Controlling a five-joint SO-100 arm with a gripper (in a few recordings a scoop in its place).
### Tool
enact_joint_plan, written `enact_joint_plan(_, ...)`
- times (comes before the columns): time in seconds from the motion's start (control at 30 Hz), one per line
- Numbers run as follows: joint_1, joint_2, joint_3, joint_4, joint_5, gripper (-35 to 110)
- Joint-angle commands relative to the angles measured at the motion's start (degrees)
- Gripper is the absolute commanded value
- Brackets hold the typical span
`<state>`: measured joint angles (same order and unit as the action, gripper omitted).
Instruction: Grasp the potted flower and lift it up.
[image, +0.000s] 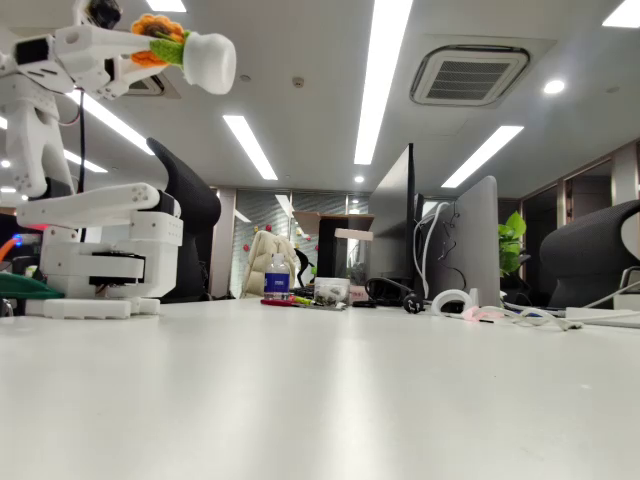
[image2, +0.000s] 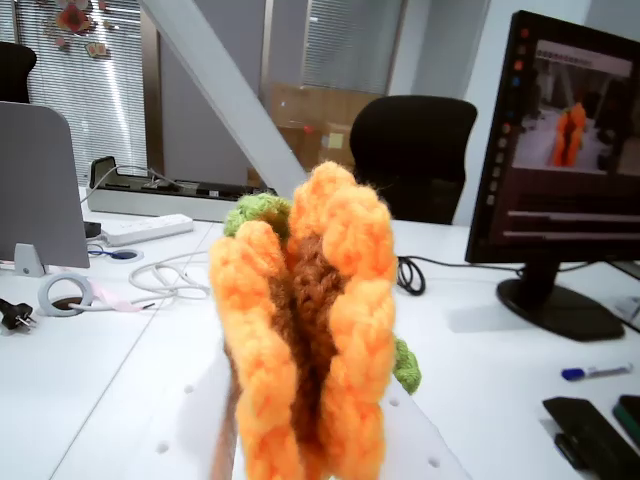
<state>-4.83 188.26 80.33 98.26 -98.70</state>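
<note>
Upper left of the fixed view: your white tool (image: 150, 48) is clamped on the crocheted orange sunflower in its glossy white pot (image: 205, 60), tipped sideways high above the white surface (image: 330, 390). Hold that squeeze steady; don't jerk.

Upper left of the frame: the white gripper (image: 150, 45) is closed on the potted flower (image: 190, 52), holding it high above the table (image: 330, 390) with the white pot pointing right and the orange petals toward the arm. Left edge, mid-height: the arm's white base (image: 100, 260) stands on the table. Centre background: a water bottle (image: 277, 275). Right: the back of a monitor (image: 470, 245), beside a leafy green plant (image: 512, 240).
</note>
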Motion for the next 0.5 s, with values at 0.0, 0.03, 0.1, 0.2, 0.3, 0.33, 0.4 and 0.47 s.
enact_joint_plan(0.0, -0.2, 0.1, -0.2, 0.7, -0.7, 0)
enact_joint_plan(0.03, -0.2, 0.1, -0.3, 0.9, -0.7, 0)
enact_joint_plan(0.1, -0.1, 0.1, -0.4, 1.0, -0.7, 0)
enact_joint_plan(0.2, -0.1, 0.2, -0.4, 1.0, -0.7, 0)
enact_joint_plan(0.3, -0.1, 0.2, -0.4, 0.8, -0.7, 0)
enact_joint_plan(0.33, -0.1, 0.2, -0.4, 0.8, -0.8, 0)
enact_joint_plan(0.4, -0.1, 0.3, -0.4, 0.7, -0.9, 0)
enact_joint_plan(0.47, -0.1, 0.3, -0.4, 0.6, -0.9, 0)
